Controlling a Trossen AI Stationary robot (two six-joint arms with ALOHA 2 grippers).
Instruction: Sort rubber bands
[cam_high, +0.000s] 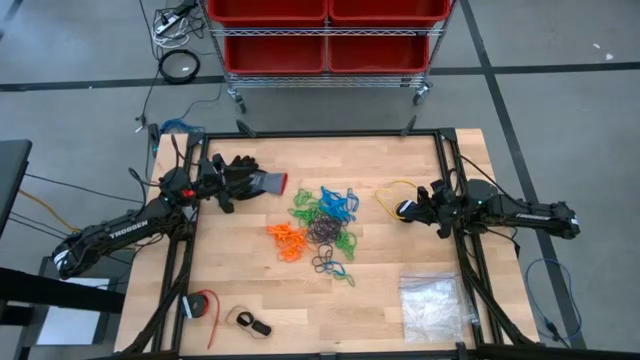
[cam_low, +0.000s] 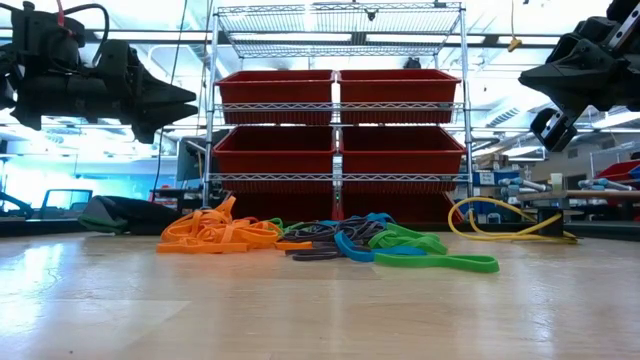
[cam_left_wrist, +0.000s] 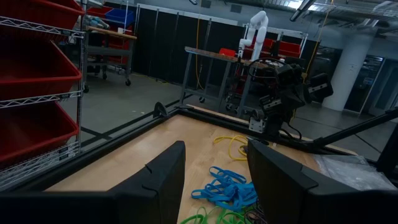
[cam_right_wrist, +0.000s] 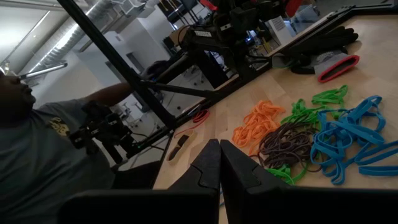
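Observation:
The rubber bands (cam_high: 322, 228) lie in a loose heap on the middle of the wooden table: orange ones (cam_low: 215, 233), green ones (cam_low: 440, 258), blue ones (cam_right_wrist: 348, 140) and dark ones (cam_right_wrist: 283, 146). My left gripper (cam_left_wrist: 214, 180) hangs open above the table's left side, pointing level toward the heap, with nothing between its fingers. My right gripper (cam_right_wrist: 219, 163) hangs shut above the table's right side, pointing at the heap from the other side. Both stand well clear of the bands in the low view.
A black glove with a red-edged grey cuff (cam_high: 255, 182) lies by my left gripper. A yellow cable (cam_high: 392, 193) curls near my right gripper. A clear bag (cam_high: 432, 305) lies at the near right, and two small items (cam_high: 203, 303) at the near left. Red bins (cam_low: 340, 130) stand behind; a person (cam_right_wrist: 37, 143) is at the near side of the table.

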